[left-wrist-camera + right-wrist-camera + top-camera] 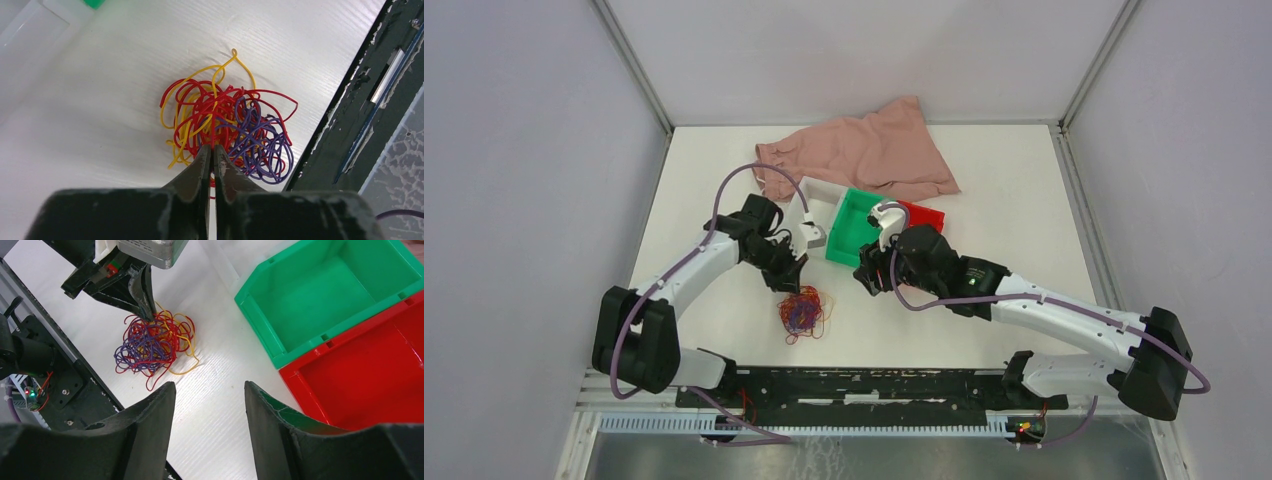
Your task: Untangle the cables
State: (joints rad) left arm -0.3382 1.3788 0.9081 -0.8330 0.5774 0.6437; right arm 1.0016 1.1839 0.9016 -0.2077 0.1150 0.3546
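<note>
The cables (802, 313) are a fist-sized clump of red, yellow and purple strands lying on the white table near its front edge. The clump also shows in the left wrist view (235, 127) and the right wrist view (150, 342). My left gripper (792, 272) is at the clump's far edge, tips down. Its jaws (212, 148) are shut on a red strand, which runs up into the narrow gap between them. My right gripper (864, 275) hangs open and empty (210, 387) over bare table to the right of the clump, beside the bins.
A green bin (849, 228), a red bin (924, 215) and a white bin (819, 200) stand side by side behind the grippers, all empty as far as I can see. A pink cloth (864, 155) lies at the back. A black rail (874, 385) runs along the front edge.
</note>
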